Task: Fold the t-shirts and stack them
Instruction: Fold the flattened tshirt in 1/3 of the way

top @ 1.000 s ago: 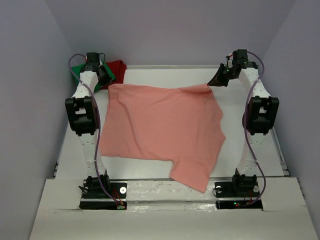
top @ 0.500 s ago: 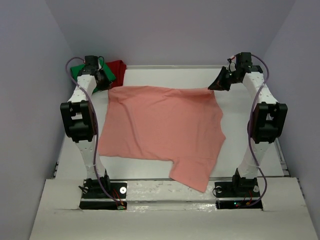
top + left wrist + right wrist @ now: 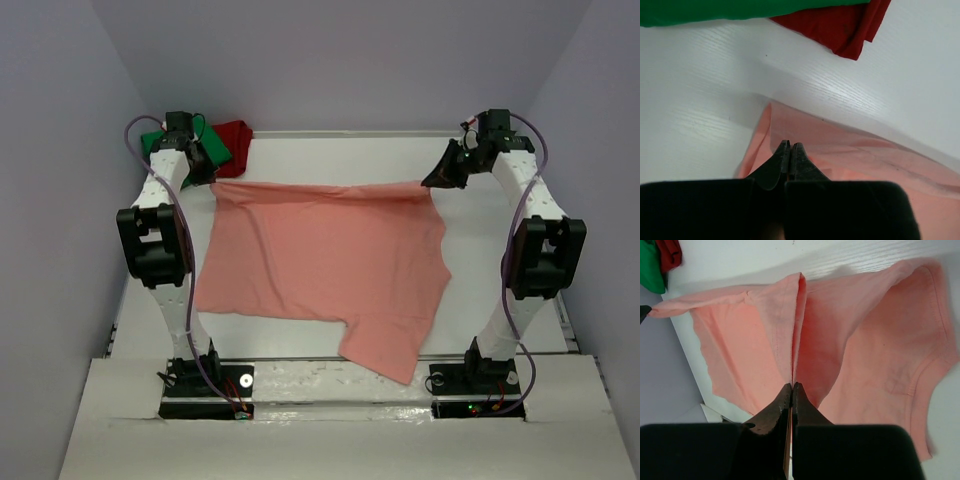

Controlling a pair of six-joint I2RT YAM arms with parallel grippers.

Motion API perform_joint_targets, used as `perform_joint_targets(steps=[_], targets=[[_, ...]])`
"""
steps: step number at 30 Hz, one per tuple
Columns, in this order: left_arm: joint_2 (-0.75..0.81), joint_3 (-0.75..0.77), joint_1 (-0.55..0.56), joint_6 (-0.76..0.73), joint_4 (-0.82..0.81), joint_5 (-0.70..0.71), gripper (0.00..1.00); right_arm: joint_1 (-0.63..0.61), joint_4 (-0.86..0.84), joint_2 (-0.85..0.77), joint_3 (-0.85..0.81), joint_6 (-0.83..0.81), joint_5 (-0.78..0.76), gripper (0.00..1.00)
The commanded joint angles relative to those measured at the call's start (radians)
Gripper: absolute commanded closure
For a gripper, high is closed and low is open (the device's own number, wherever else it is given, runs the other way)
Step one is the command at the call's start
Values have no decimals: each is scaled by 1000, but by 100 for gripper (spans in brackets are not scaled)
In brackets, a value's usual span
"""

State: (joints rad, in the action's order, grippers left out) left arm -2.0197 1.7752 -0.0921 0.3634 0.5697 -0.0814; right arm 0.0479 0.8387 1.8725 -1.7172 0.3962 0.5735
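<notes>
My left gripper [image 3: 790,145] and right gripper [image 3: 791,386] are both clamped shut on the pink tee [image 3: 320,265], one at each end of its far edge. That edge hangs raised and pulled straight between my two sets of fingertips, while the rest slopes down and lies on the table [image 3: 330,150] behind and below them. I judge this as the start of the first fold: edge gripped and tensioned, nothing doubled over yet. The next move, as I see it, calls for both hands to carry the edge back together at one height and pace, keeping it taut so the cloth lays over itself square and not skewed. My right wrist view shows a ridge of cloth running straight into my closed tips, so that pinch is plain. My left wrist view shows only shut tips over a pink corner; the grip itself is hidden there, and the top view's straight edge is what tells me it holds. The left wrist view also puts the green tee [image 3: 715,10] and red tee [image 3: 845,25] just beyond my left fingertips. Only the top view shows a flap [image 3: 385,350] reaching past the table's near edge, well behind both hands
</notes>
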Motion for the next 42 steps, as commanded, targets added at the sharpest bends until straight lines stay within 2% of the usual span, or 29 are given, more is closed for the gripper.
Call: perform_joint_targets(steps=[1, 14, 29, 42], targets=[[61, 4, -24, -6, 64, 31, 100, 7, 45, -70, 13, -28, -23, 100], [30, 4, -43, -18, 91, 43, 100, 17, 103, -170, 128, -36, -86, 100], [35, 4, -52, -41, 150, 46, 100, 26, 168, -199, 191, -37, -121, 100], [110, -143, -52, -9, 219, 6, 100, 26, 201, -214, 292, -34, -141, 100]])
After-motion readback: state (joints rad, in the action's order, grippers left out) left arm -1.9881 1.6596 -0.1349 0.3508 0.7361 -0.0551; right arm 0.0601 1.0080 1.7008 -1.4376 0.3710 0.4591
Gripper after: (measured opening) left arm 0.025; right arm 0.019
